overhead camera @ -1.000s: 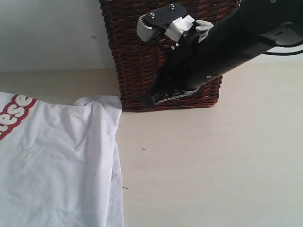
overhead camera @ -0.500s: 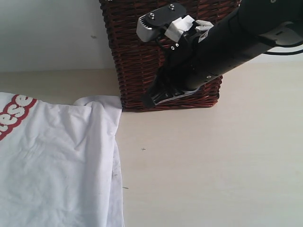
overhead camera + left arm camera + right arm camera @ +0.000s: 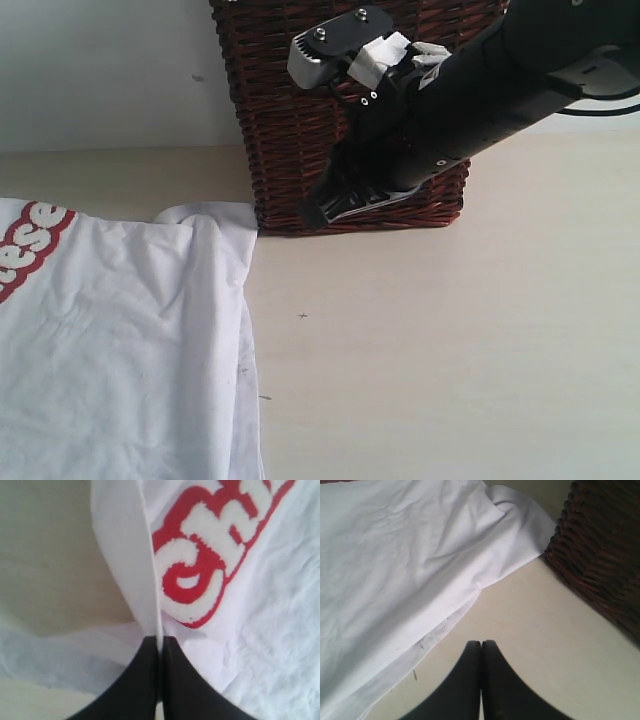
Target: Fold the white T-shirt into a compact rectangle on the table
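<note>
The left gripper (image 3: 160,642) pinches a folded edge of the white T-shirt (image 3: 120,350), spread on the table (image 3: 450,350), beside its red lettering (image 3: 200,565); the right gripper (image 3: 481,647) hangs closed and empty off the shirt's side.

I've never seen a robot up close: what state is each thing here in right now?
white T-shirt: lying spread out, print up, one edge pinched.
left gripper: shut on the shirt's edge.
right gripper: shut, empty, over bare table.
wicker basket: upright on the table.
</note>
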Controlling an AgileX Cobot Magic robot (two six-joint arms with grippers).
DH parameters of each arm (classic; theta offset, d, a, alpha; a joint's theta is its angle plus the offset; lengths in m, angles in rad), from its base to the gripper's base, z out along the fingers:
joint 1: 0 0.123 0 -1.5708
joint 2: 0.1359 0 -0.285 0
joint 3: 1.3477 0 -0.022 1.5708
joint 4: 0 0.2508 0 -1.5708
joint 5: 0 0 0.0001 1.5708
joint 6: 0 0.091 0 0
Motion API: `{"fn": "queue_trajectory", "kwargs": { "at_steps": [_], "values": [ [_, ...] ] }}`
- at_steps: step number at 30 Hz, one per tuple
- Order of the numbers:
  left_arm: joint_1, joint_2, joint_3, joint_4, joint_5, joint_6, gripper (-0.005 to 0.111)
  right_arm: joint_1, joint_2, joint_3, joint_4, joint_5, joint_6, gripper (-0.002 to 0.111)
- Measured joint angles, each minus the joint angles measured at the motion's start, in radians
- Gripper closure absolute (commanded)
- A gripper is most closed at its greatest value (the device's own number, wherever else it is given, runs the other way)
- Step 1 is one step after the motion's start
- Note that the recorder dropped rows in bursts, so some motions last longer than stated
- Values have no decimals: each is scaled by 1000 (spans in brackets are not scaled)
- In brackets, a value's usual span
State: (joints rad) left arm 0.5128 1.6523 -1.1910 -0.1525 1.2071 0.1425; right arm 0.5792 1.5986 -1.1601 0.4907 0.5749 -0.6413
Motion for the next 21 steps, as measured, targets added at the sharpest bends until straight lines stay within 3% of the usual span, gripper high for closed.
{"fn": "queue_trajectory", "kwargs": {
  "at_steps": [6,10,15,21],
  "values": [
    [0,41,58,243,8,-158,105,0,0,0,0,0,0,108],
    [2,97,135,305,10,-209,86,0,0,0,0,0,0,108],
    [2,120,134,383,13,-223,60,0,0,0,0,0,-2,108],
    [4,120,-19,553,13,-381,65,0,0,0,0,0,-2,108]
  ]
}}
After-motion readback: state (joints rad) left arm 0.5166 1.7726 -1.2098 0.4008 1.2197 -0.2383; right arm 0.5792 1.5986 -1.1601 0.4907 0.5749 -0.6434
